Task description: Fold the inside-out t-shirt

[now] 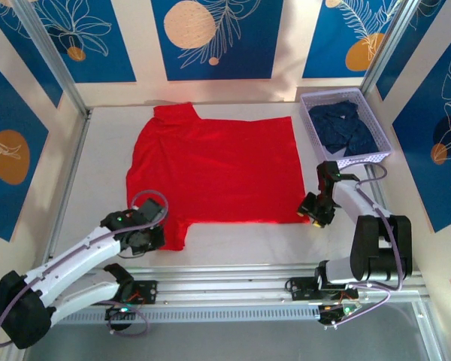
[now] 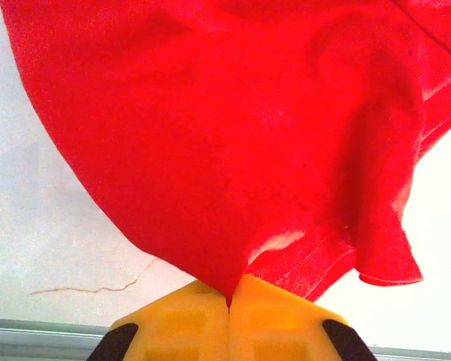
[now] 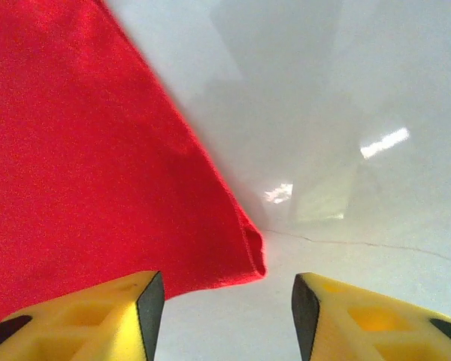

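Observation:
The inside-out t-shirt point(image 1: 214, 169) lies spread flat on the white table, plain red face up, collar end to the left. My left gripper point(image 1: 152, 239) is at the near-left sleeve and is shut on it; in the left wrist view the red cloth point(image 2: 233, 143) runs down into the closed yellow fingers point(image 2: 180, 327). My right gripper point(image 1: 316, 214) sits at the shirt's near-right corner point(image 3: 252, 259), open, with that hem corner just ahead of the gap between its fingertips point(image 3: 146, 301) and not held.
A lavender basket point(image 1: 379, 156) holding dark navy clothing point(image 1: 347, 128) stands at the back right, close behind the right arm. Metal rails run along the table's near edge point(image 1: 233, 289) and left side. Patterned walls enclose the back.

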`<state>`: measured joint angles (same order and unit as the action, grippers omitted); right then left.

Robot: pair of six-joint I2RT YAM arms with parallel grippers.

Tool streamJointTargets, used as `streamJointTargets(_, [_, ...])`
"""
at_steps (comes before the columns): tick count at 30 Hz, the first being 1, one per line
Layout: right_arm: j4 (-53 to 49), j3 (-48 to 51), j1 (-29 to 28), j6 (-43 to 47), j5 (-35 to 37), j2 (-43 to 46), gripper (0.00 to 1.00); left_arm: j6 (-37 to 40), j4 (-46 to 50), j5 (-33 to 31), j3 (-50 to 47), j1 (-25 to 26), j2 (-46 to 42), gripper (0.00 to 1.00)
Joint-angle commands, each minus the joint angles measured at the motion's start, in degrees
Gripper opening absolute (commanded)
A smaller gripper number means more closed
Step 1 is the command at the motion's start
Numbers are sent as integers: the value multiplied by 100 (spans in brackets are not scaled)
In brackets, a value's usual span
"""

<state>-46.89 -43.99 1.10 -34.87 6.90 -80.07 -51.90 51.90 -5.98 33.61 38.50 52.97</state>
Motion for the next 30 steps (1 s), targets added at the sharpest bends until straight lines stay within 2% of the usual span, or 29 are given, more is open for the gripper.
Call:
streamJointTargets(1, [-83, 101, 0, -191, -69, -209, 48, 171, 51, 173, 126, 20, -36, 0])
streamJointTargets(6, [189, 179, -2, -196, -125, -320, 38, 241, 42, 173, 185, 19, -41, 0])
streamJointTargets(14, [400, 250, 25, -96, -198, -335, 13, 294, 280, -44, 371, 11, -130, 0])
streamJointTargets(18, [366, 285, 23, -33, -212, -142, 4, 325, 520, -151, 507, -106, -335, 0])
streamJointTargets(22, [159, 94, 27, 70, -188, 180, 3, 637, 780, -178, 871, -526, -530, 0])
streamJointTargets(30, [260, -481, 332, 376, -527, 83, 4, 1803, 565, 345, 1658, -2085, -261, 0])
